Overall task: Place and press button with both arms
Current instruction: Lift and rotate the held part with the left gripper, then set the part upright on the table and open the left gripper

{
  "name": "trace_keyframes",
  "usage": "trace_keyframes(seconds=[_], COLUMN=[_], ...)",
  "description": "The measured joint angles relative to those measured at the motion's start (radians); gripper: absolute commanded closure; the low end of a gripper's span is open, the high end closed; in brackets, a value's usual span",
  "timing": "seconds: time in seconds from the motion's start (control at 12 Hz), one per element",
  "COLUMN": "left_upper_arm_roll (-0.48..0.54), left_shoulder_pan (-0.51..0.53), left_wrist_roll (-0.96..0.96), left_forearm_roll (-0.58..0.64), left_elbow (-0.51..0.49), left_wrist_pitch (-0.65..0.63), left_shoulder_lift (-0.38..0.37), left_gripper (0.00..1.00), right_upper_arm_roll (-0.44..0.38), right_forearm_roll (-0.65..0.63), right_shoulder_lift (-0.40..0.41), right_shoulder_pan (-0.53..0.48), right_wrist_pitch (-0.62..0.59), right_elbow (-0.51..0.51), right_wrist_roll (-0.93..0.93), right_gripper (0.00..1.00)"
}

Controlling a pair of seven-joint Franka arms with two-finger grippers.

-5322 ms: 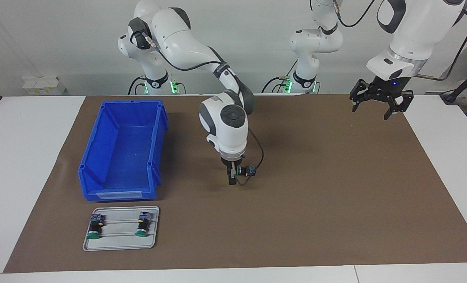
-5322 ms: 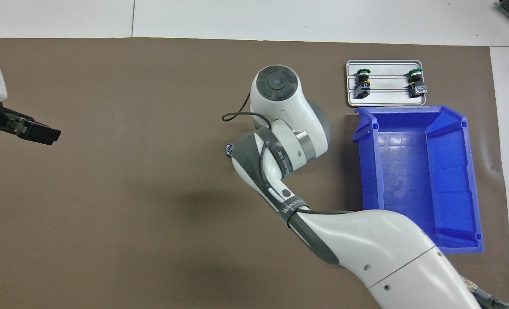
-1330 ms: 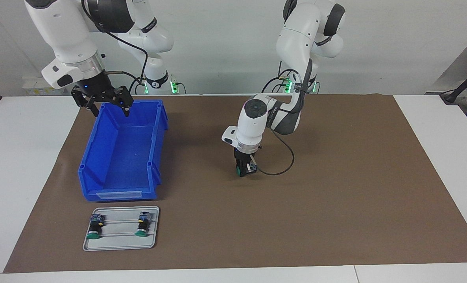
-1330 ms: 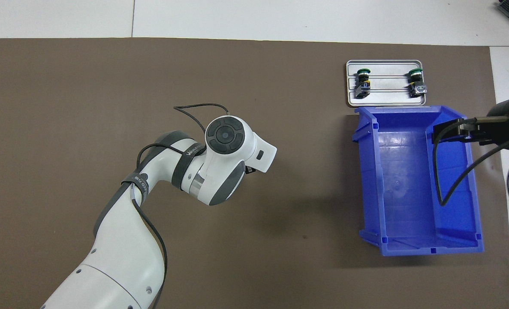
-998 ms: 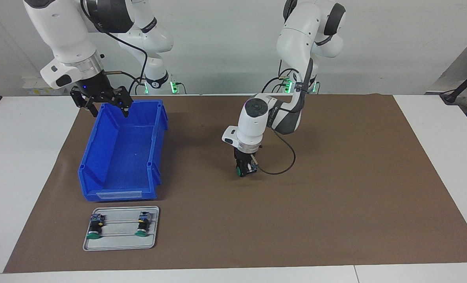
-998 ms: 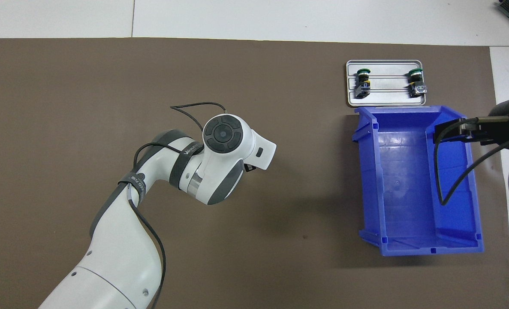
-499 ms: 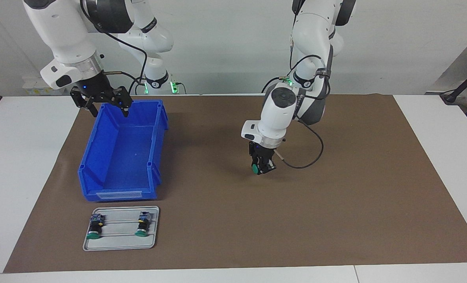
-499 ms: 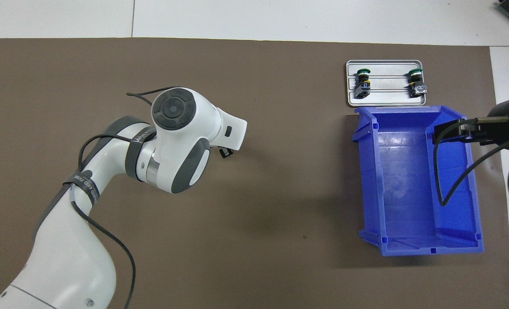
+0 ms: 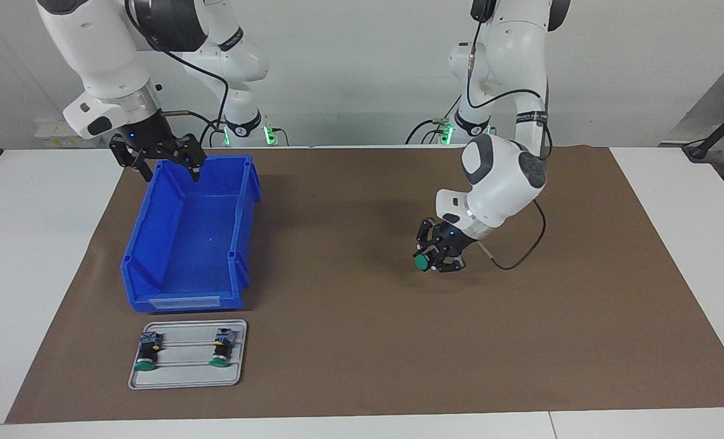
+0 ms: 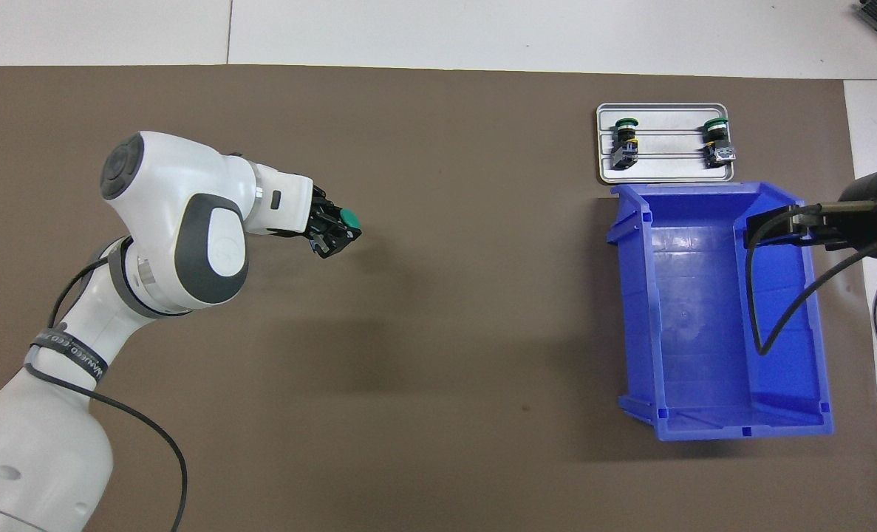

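1. Facing view shows us the right tool [image 9: 157, 160] nearest the robots, raised over the bin [image 9: 192, 231] at its robot-side rim, fingers spread and holding nothing; that arm waits.
2. We see the bin, blue and open-topped, standing on the brown mat [image 9: 520, 341] toward the right arm's end of the worktop [image 9: 38, 256].
3. The left tool [image 9: 440, 256] hangs over the mat's middle, tilted, its fingers pinching the button [image 9: 422, 262]; the green cap points away from the wrist, and we see it clear of the mat.
4. Farthest out, just beside the bin, we find a grey tray [image 9: 186, 378] carrying two more buttons, one [image 9: 146, 355] and another [image 9: 221, 352], lying well apart.
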Motion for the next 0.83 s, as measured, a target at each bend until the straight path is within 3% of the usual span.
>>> trace_keyframes(seconds=[0.25, 0.5, 0.83], left_upper_arm_roll=[0.001, -0.008, -0.016], left_shoulder_pan=[0.048, 0.045, 0.044], left_wrist_roll=[0.279, 0.681, 1.001], left_forearm_roll=[-0.301, -0.730, -1.048], left_elbow=[-0.114, -0.246, -0.325], left_wrist_pitch=[0.059, 0.107, 0.055], left_shoulder_lift=[-0.039, -0.073, -0.083], left_gripper=[1.00, 1.00, 1.00], right_upper_arm_roll=[0.002, 0.007, 0.007], right_forearm_roll=[0.001, 0.001, 0.002], right_shoulder_lift=[0.000, 0.000, 0.000], right_shoulder_pan=[0.002, 0.002, 0.002], right_wrist_pitch=[0.000, 0.000, 0.000], right_elbow=[0.000, 0.000, -0.002], right_wrist_roll=[0.000, 0.000, 0.007], right_gripper=[0.01, 0.01, 0.01])
